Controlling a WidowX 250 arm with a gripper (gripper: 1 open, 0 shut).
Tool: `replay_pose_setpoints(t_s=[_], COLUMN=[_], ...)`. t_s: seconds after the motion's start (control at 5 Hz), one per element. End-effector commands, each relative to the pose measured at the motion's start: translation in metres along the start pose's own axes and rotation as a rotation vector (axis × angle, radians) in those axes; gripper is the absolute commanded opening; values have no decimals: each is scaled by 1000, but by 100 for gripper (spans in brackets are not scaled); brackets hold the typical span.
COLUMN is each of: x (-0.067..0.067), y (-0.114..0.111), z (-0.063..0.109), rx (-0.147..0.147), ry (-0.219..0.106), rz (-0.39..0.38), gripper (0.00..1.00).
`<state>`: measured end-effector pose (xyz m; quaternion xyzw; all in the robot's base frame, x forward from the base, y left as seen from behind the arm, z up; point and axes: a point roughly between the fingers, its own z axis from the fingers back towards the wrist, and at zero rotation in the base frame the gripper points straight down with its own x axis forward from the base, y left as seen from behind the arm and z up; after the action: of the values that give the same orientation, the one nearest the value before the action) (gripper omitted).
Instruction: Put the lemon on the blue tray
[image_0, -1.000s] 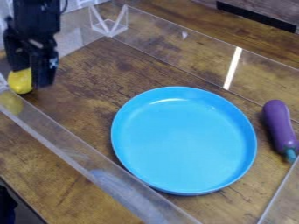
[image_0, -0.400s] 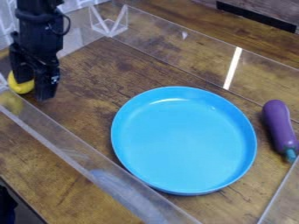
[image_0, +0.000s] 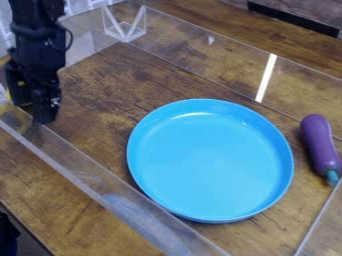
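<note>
The blue tray (image_0: 210, 160) is a large round dish lying on the wooden table, right of centre. My gripper (image_0: 32, 108) is at the far left, pointing straight down, with its black fingers low near the table top. Its jaws stand open. The lemon is mostly hidden behind the gripper's fingers; only a bit of yellow shows. The gripper stands well to the left of the tray, with bare wood between them.
A purple eggplant (image_0: 319, 143) with a teal stem lies at the right edge, just past the tray. A clear plastic wall (image_0: 80, 175) runs along the front left of the table, close to the gripper. A clear stand (image_0: 127, 20) sits at the back.
The gripper has come down and shifted slightly left over the lemon. The yellow fruit that showed beside its fingers is now mostly covered.
</note>
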<state>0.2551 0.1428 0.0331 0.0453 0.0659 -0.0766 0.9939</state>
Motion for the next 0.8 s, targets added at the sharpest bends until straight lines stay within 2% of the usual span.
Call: replay_pose_setpoints(t_s=[0.0,0.2,0.6], x=[3,0,-2], y=[19,17,12], z=[-4,-6,-5], rx=[18,21,19], ry=[-21,-19,-13], rz=[110,114,127], gripper=[100,0,0])
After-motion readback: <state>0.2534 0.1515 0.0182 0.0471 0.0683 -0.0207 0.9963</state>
